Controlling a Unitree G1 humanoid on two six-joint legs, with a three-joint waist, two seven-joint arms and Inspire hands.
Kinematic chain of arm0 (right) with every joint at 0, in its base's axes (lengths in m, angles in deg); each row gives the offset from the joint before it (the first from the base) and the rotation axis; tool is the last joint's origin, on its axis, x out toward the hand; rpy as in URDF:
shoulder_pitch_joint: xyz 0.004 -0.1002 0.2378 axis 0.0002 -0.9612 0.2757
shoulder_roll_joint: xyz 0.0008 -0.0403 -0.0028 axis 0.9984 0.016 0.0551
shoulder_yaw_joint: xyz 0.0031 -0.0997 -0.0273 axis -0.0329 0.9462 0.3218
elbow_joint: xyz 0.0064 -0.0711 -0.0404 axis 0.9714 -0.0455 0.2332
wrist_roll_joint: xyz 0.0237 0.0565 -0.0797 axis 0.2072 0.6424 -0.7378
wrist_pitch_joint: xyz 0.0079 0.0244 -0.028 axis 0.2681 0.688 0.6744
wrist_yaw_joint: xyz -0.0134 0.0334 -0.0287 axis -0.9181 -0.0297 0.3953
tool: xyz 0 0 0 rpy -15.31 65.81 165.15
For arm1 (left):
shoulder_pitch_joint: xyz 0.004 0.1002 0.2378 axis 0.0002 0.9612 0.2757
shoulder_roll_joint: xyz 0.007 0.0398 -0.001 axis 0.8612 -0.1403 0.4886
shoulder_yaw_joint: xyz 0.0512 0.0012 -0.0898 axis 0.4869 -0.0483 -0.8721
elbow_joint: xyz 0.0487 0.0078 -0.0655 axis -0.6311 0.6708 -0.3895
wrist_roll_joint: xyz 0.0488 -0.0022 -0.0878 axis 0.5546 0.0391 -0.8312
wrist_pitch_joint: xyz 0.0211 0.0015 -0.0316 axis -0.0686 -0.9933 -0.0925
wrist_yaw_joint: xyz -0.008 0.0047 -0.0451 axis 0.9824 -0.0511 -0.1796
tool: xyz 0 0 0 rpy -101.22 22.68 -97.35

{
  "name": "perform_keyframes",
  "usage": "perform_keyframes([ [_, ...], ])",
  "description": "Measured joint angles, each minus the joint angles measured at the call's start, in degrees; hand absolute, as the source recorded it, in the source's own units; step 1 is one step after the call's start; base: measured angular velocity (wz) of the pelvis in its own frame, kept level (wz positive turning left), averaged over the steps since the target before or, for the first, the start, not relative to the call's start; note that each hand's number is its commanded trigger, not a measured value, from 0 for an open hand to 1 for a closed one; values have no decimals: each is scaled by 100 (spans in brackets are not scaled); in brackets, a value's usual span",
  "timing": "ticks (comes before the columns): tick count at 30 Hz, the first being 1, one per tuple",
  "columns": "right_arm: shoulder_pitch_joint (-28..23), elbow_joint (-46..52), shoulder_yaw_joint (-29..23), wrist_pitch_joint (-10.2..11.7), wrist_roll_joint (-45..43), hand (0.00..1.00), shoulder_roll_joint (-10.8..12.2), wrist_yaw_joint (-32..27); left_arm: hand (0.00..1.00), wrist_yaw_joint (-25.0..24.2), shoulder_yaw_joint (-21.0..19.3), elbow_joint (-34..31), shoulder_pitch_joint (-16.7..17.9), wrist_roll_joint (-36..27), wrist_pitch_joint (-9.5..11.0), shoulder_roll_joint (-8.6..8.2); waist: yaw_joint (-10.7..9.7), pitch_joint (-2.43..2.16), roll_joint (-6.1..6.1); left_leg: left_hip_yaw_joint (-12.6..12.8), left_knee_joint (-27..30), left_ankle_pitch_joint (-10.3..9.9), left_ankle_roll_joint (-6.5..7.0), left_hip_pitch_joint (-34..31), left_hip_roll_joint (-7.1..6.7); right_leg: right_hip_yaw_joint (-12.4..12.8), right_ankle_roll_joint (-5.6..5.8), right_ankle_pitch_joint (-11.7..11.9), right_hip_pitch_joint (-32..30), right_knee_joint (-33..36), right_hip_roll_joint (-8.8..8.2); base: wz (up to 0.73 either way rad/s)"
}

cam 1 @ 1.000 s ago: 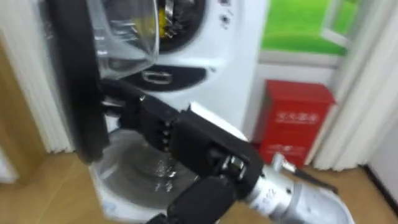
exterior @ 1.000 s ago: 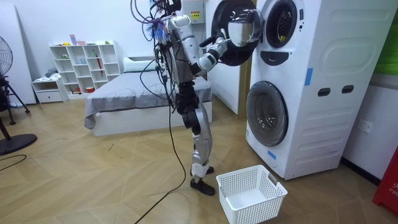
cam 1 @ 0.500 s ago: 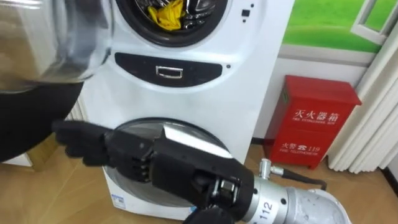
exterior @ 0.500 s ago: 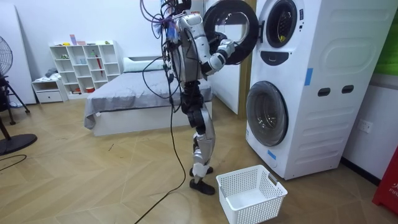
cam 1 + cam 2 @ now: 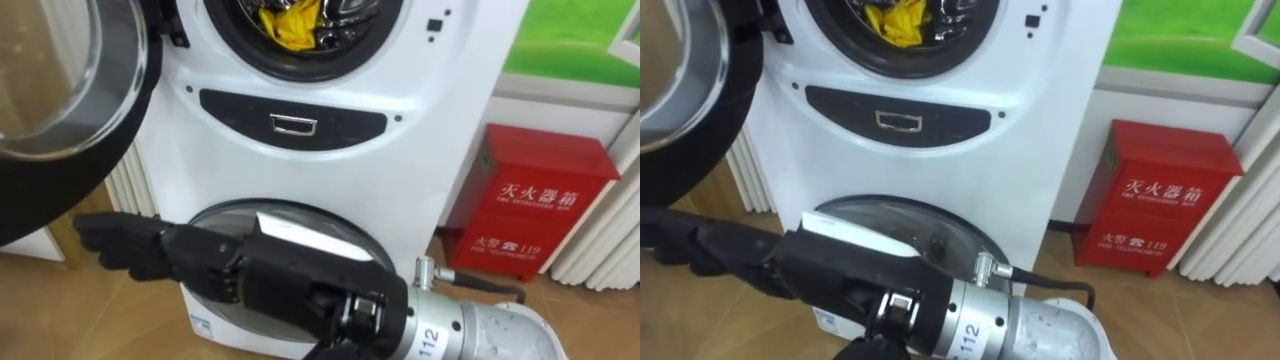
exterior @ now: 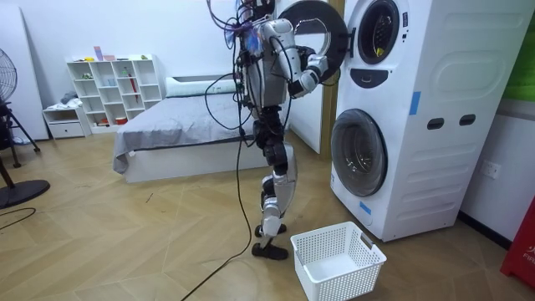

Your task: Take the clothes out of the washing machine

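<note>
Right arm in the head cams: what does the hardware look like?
Right hand: matte black, blocky palm, segmented black fingers. Behind it sits a silver metal cylindrical wrist with printed black digits, a small silver knob and a thin black cable looping off it.

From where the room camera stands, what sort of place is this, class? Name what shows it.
Probably a bedroom with a laundry corner: a grey-covered bed and white shelf unit at the back, stacked washing machines on the room view's right, and a white laundry basket before them.
</note>
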Motion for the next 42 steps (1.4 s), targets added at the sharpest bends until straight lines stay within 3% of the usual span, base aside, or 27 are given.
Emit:
perform_keyframes([
  [5, 0, 0, 0, 0, -9, 0, 0, -17, 0, 7, 112, 92, -21, -61, -12, -7, -21, 12, 10, -22, -43, -63, 95, 96, -79, 297, -110, 64, 85, -64, -29, 7],
  [10, 0, 0, -196, 0, -195, 0, 0, -65, 0, 16, 146, 97, -43, -105, -15, -57, -163, 32, 39, -60, -46, -92, 140, 86, -162, 594, -111, 65, 99, -103, -73, 4],
  [21, -215, -111, -898, 17, -675, 0, -106, -921, 0, 163, 155, 105, -114, -101, -9, -120, -417, 105, 161, 48, -42, -134, 206, 89, -167, 679, -106, 66, 128, -101, -86, -3],
  [26, -220, -106, -1102, 23, -779, 0, -140, -1348, 0, 214, 153, 99, -62, 61, -10, -162, -462, 60, 218, 57, 13, -140, 216, 82, -172, 735, -104, 65, 113, -100, -86, -5],
  [28, -177, -106, -1160, 44, -880, 0, -72, -1623, 0, 287, 154, 95, -68, 126, -12, -229, -468, -20, 236, 62, 23, -139, 219, 73, -183, 728, -104, 65, 84, -102, -94, 0],
  [33, -122, -106, -1169, 45, -880, 0, 49, -2227, 0, 333, 170, 94, -71, 125, -92, -264, -462, -25, 247, 76, 20, -138, 220, 109, -179, 722, -104, 65, 125, -101, -94, 0],
  [38, 146, -117, -1170, 45, -865, 0, 53, -2770, 0, 395, 170, 102, -59, 124, -116, -324, -430, 15, 245, 72, 0, -138, 220, 186, -169, 750, -104, 65, 166, -91, -92, -2],
  [42, 515, -125, -1170, 75, -863, 0, 53, -3109, 0, 385, 169, 101, -33, 127, -119, -325, -412, 69, 144, 65, 17, -139, 218, 184, -169, 757, -103, 64, 184, -115, -88, 0],
])
